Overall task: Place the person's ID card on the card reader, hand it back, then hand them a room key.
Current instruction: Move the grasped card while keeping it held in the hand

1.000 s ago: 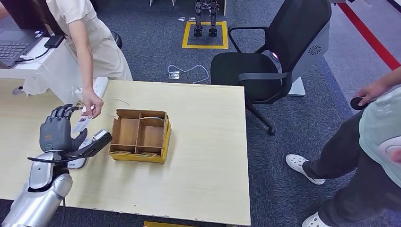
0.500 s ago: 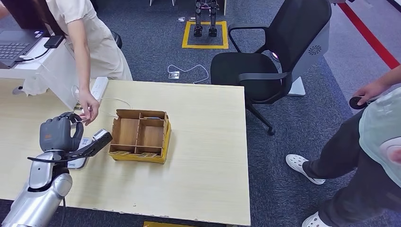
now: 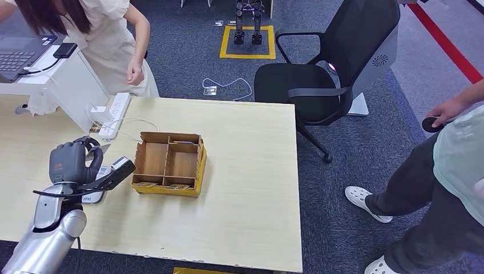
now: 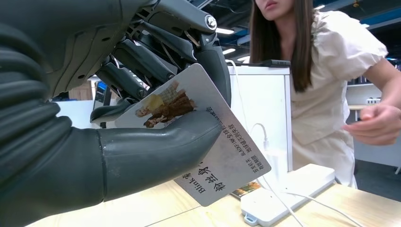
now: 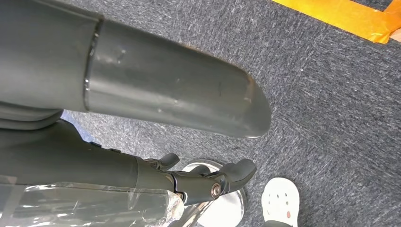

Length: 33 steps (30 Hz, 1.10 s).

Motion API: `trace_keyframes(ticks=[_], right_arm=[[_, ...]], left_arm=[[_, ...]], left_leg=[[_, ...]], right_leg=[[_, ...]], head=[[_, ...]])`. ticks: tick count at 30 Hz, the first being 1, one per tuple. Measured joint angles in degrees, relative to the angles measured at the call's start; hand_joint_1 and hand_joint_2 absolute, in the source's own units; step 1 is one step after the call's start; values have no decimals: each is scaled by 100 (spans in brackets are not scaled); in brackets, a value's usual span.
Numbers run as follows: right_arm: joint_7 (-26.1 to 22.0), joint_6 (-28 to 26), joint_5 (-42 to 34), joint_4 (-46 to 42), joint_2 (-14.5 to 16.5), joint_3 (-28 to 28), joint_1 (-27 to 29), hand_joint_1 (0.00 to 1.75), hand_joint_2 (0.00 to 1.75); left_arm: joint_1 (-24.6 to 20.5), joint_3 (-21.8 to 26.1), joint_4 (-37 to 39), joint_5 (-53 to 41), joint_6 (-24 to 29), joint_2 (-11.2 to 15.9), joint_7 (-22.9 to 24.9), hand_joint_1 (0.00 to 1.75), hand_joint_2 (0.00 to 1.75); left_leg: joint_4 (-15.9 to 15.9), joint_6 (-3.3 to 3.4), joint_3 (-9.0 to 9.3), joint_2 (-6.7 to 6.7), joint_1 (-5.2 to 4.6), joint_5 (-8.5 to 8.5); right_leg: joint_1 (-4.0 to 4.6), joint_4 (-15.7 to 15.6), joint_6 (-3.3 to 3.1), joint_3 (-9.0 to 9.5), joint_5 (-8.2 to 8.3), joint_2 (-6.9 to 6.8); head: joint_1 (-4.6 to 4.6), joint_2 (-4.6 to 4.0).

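I see my left robot hand [image 4: 118, 118] curled around the ID card [image 4: 208, 137], thumb pressing its face. It hovers just beside the wooden box [image 3: 169, 163] on the counter [image 3: 245, 171]. My right robot hand [image 5: 142, 109] hangs over carpet; I cannot tell its state.

**Surroundings noted, non-task items**

I see a wooden compartment box [image 3: 169, 162] on the pale table [image 3: 245, 188], a white power strip [image 3: 116, 108] with cable near the far edge. A black office chair [image 3: 328, 68] stands on the carpet beyond. A laptop [image 3: 17, 57] sits far left. A white clog [image 3: 365, 202] shows at right.
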Motion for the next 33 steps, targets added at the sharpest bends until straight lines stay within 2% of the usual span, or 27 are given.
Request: trace_keyframes(ticks=[15,22,33], right_arm=[[-10,11,26,27,0,9,-10,0,0],[-22,20,43,117,0,68,-63,0,0],[-50,20,43,152,2,82,-107,0,0]], left_arm=[[264,0,-2,-184,285,287,-231,175,175],[881,0,-2,-1110,656,944,-204,175,175],[999,0,-1,-1315,705,1104,-181,175,175]], left_leg=[[-1,0,-1,2,0,0],[-2,0,-2,0,1,0],[-2,0,-3,-1,1,1]], right_leg=[[0,1,0,-1,0,2],[0,1,0,0,-1,0],[0,1,0,0,0,-1]], head=[[0,0],[0,0],[0,0]])
